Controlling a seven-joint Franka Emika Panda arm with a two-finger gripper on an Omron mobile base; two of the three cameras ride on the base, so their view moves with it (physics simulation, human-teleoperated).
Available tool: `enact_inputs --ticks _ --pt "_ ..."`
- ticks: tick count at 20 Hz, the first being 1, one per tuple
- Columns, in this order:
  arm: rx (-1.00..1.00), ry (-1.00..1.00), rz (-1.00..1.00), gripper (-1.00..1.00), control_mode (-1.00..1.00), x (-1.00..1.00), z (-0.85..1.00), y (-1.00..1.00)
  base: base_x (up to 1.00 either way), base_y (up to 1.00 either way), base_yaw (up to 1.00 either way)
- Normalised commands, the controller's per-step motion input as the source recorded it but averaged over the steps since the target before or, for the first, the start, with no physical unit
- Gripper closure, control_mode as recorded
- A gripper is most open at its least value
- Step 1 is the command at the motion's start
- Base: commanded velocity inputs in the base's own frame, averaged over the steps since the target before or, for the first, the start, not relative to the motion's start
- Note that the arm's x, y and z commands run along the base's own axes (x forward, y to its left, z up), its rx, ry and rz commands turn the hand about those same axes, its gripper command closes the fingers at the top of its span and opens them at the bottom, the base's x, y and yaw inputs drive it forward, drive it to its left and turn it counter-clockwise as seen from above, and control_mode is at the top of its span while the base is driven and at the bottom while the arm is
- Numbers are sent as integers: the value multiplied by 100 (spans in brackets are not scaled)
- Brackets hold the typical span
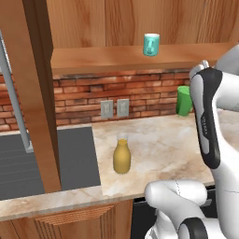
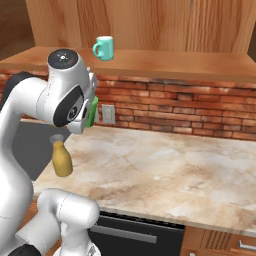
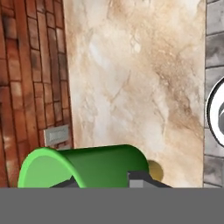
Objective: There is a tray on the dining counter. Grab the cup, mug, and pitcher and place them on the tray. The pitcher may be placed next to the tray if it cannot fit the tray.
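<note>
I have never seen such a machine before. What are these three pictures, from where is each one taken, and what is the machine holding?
This is a white robot arm in a simulated kitchen. Two pictures come from cameras behind the arm, one to its left and one to its right, looking over the same marble counter with a red brick wall behind. The third comes from a camera on the hand itself, so it looks tilted.

On the counter stands a mustard-yellow pitcher. A pale teal mug sits on the wooden shelf above the brick wall.

The gripper is closed on the bright green cup, which appears lifted above the counter. In the hand picture you see the cup's open rim close up.
</note>
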Motion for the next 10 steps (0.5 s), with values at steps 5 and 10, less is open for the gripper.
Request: enact_inputs --ticks 5,10 --pt "-1 20 0 100 -100 -13 -2 0 0 0 0" --pt "0 12 0 100 -100 -6 -5 0 0 0 0"
